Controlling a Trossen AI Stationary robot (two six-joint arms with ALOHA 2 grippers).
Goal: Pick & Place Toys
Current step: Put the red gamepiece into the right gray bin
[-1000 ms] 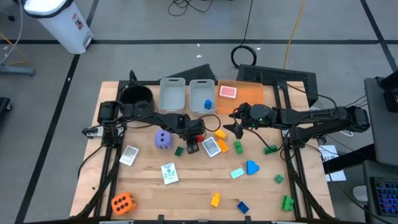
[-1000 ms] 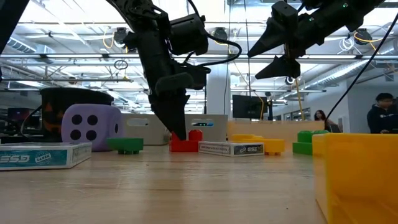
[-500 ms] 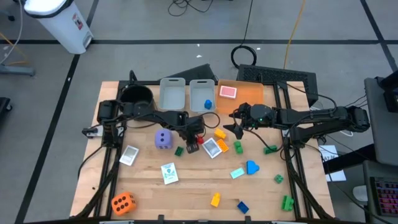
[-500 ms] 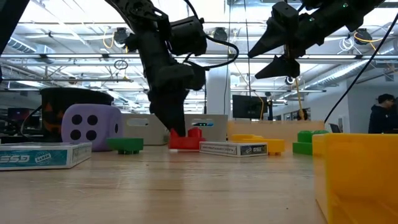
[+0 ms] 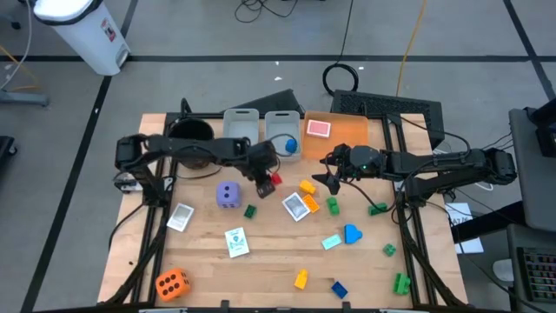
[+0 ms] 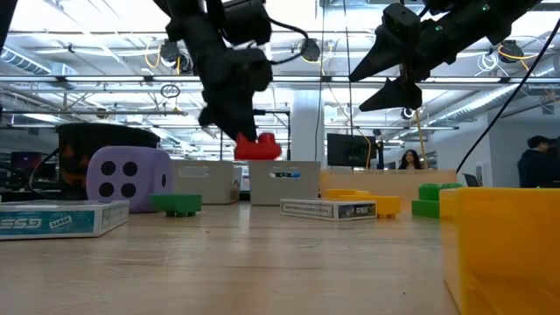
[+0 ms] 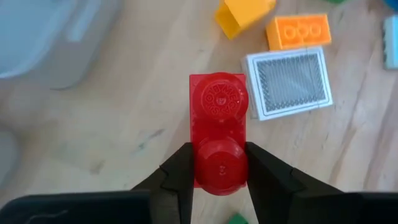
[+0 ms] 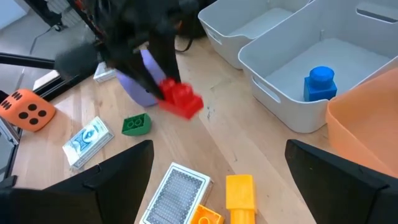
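My left gripper (image 5: 268, 176) is shut on a small red brick (image 7: 217, 121) and hangs above the table's middle, just short of the two grey bins (image 5: 261, 130). The low view shows the red brick (image 6: 258, 147) well above the tabletop. My right gripper (image 5: 324, 177) waits open in the air right of centre, holding nothing. Other toys lie on the table: a purple die (image 5: 228, 195), an orange die (image 5: 171, 283), picture cards (image 5: 296, 206), and yellow, orange, green and blue bricks. My left gripper pinches the red brick's two long sides (image 7: 196, 163) between its two fingers, at the brick's end nearer the wrist. The fingers (image 7: 264, 177) slant down from the table's left and lie along the brick. The other studded end (image 7: 219, 96) juts out past the fingertips, clear of the table.
The right bin holds a blue brick (image 5: 291, 146). A flat orange tray (image 5: 343, 132) at the back carries a red card (image 5: 318, 129). A black pot (image 5: 189, 132) stands at the back left. Loose bricks are scattered over the table's right and near parts.
My left gripper has risen from the table with the red brick and gone toward the far edge and the bins, rolling a little. The brick, which stood on the wood beside a card, now hangs clear of the table.
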